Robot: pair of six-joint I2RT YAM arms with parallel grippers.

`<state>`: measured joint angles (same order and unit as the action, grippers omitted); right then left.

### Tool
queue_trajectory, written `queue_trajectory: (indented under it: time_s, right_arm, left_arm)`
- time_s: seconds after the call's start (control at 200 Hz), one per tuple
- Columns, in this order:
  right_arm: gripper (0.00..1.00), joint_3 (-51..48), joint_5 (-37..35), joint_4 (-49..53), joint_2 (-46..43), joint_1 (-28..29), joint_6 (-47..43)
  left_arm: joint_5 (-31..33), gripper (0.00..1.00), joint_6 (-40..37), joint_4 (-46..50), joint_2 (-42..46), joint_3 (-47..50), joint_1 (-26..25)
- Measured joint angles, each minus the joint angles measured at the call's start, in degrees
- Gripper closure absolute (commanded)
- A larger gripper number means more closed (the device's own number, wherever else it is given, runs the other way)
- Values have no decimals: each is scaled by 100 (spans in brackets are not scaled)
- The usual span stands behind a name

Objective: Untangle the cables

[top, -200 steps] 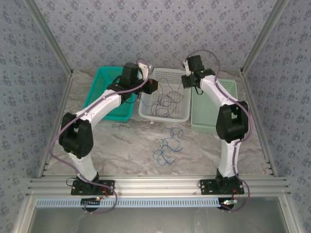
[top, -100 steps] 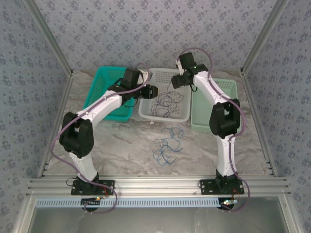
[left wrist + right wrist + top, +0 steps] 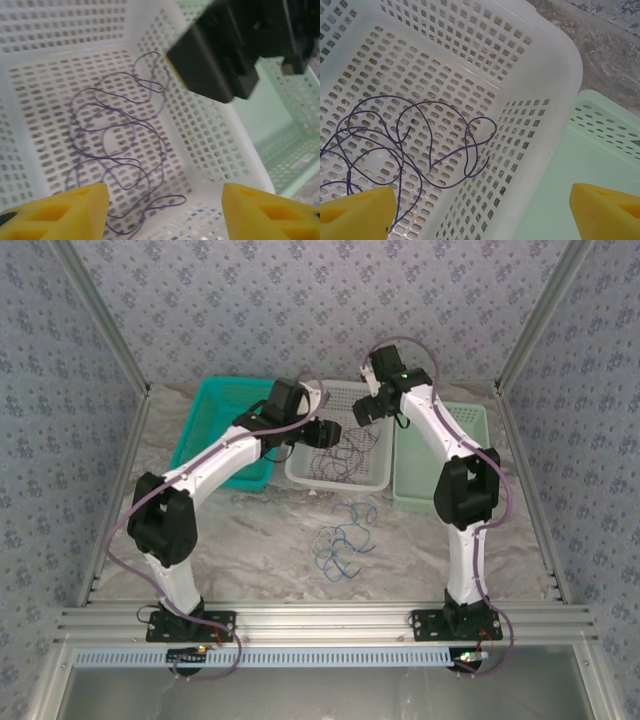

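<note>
Middle basket (image 3: 540, 75): white, walls and floor dotted with rows of small slots. Cables (image 3: 427, 103) in it: dark purple. Left basket (image 3: 205, 425): teal. Right basket (image 3: 415, 490): pale mint green. Loose cables on table (image 3: 340, 545): blue, some darker strands. Table (image 3: 250, 540): grey-white marble veining. Walls (image 3: 250, 310): blue-grey with a small repeating floral print. Arms (image 3: 215, 465): white shells, black joints. Fingertips (image 3: 65, 210) of both hands: yellow

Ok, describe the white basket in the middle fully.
The white basket is a rectangular tub of perforated plastic, upright on the marbled table between a teal basket and a pale green basket. Thin dark purplish cables lie tangled on its floor. The left gripper and right gripper hang above it, jaws open.
</note>
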<state>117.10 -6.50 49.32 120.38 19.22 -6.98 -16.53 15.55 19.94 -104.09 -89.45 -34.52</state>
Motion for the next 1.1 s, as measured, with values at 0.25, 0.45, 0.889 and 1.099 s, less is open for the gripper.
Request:
queue_trajectory:
  time_s: [0.25,0.45,0.889,1.099]
  right_arm:
    - [11,-1248,597,-356,-1169,-17,315]
    - [19,-2822,1279,-826,-2758,13,883]
    - [28,-6631,1733,-1152,-5342,997,2564]
    - [32,-7910,1414,-1447,-6078,1652,3611]
  left_arm:
    - [221,21,20,-516,826,1261,4]
    - [573,13,125,-1248,2376,2824,-81]
    - [1021,1,280,-1790,3748,4872,-682]
    - [1128,1,463,-1961,3757,5031,-686]
